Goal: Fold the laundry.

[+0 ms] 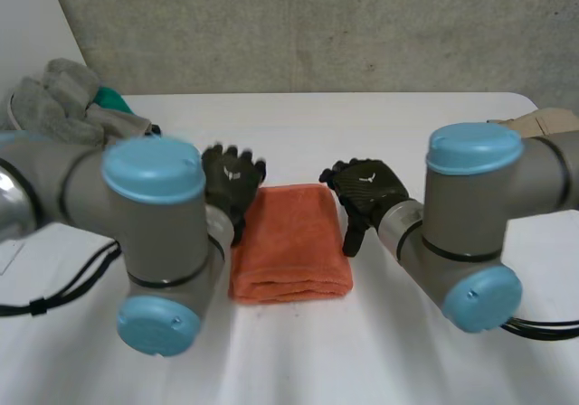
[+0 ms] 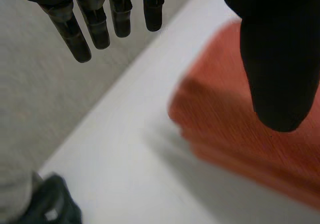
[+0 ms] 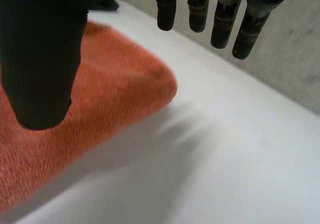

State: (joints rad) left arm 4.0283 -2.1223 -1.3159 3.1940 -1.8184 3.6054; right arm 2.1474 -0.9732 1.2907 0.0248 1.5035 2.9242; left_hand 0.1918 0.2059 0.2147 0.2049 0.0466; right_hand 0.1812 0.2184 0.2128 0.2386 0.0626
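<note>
While the folded orange towel (image 1: 289, 242) lies flat on the white table (image 1: 389, 351) between the two arms, both hands hover at its far end, one on each side. Left hand (image 1: 231, 181) sits just beside the towel's far left corner, and its wrist view settles the question of grasp: fingers (image 2: 92, 26) straight and spread, reaching past the towel over bare table, thumb (image 2: 277, 74) hanging above the orange cloth, nothing pinched, nothing held. Over to the right hand (image 1: 366, 193), just beside the towel's far right corner, and it is a mirror picture: fingers (image 3: 199, 11) straight and apart over the table beyond the towel's rounded corner, thumb (image 3: 40, 59) above the towel's edge, palm empty. Whether either thumb actually touches the cloth cannot be told. The towel itself is a tidy rectangle, its layered edges stacked at the near end. Well off to the towel's far left, a heap of grey and green laundry (image 1: 63, 107) sits at the table's edge, and well off to its right a beige thing (image 1: 543, 120) peeks out behind the right arm.
</note>
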